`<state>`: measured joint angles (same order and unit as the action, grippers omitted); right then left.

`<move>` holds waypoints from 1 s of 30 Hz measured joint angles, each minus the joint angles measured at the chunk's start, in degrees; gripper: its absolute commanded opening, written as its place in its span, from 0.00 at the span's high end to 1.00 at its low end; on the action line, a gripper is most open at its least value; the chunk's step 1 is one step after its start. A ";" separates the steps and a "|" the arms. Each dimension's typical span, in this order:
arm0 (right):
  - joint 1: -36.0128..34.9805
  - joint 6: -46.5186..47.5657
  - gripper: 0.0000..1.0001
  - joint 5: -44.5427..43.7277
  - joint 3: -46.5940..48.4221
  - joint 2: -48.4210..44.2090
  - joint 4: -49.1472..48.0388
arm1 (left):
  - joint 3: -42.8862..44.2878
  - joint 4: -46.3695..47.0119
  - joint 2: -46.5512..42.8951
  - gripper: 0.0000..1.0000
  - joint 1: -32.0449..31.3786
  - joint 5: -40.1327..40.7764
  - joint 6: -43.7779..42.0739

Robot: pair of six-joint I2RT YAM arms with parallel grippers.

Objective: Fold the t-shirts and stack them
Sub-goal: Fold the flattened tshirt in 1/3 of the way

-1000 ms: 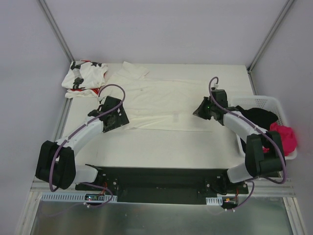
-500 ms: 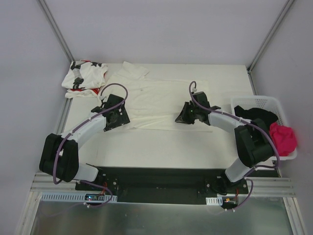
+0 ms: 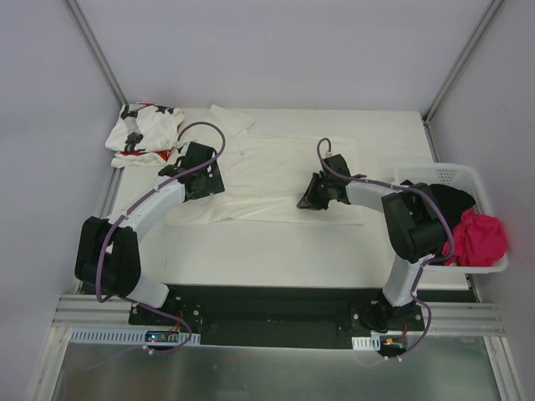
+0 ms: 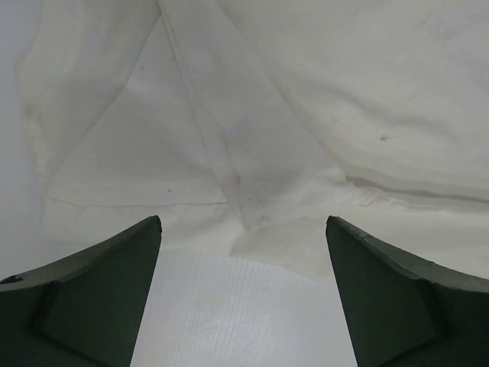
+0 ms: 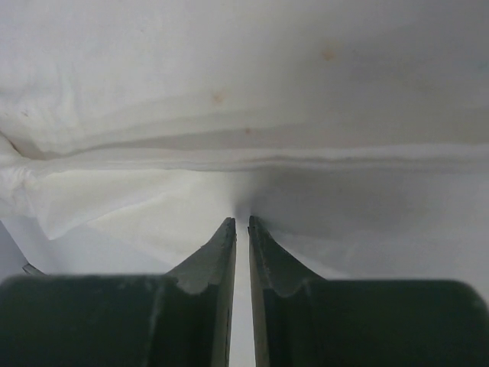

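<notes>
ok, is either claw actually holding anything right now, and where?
Left claw is open above the cream t-shirt, holding nothing. Right claw is nearly closed at a fold of that shirt; whether cloth is pinched cannot be told.

No words, numbers, brand names or labels can be read in any view. The only printed marks are black stars and red patches on the star-print t-shirt (image 3: 142,134), bunched at the far left of the table (image 3: 276,251). The cream-white t-shirt (image 3: 267,167) spread in the middle is plain, unlettered cloth.
</notes>
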<state>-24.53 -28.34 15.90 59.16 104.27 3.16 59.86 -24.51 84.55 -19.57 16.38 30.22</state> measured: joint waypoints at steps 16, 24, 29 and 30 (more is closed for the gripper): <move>5.38 -1.44 0.83 2.89 -1.51 1.05 -1.18 | 0.17 -1.62 -1.79 0.11 0.04 2.34 -2.64; 11.37 0.39 0.83 0.24 -3.89 -2.12 0.87 | 0.15 -2.12 -4.07 0.11 0.04 1.18 -2.82; 12.68 0.81 0.82 -0.39 -3.85 -2.25 1.01 | -0.57 -1.29 -3.85 0.15 -0.13 -3.76 -2.80; 12.68 0.81 0.82 -0.39 -3.82 -2.25 1.01 | -0.72 -1.11 -3.58 0.15 -0.31 -4.74 -2.82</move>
<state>-11.86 -27.53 15.51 55.33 102.02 4.16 59.13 -25.63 80.97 -19.88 11.64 27.40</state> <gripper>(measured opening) 0.173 0.869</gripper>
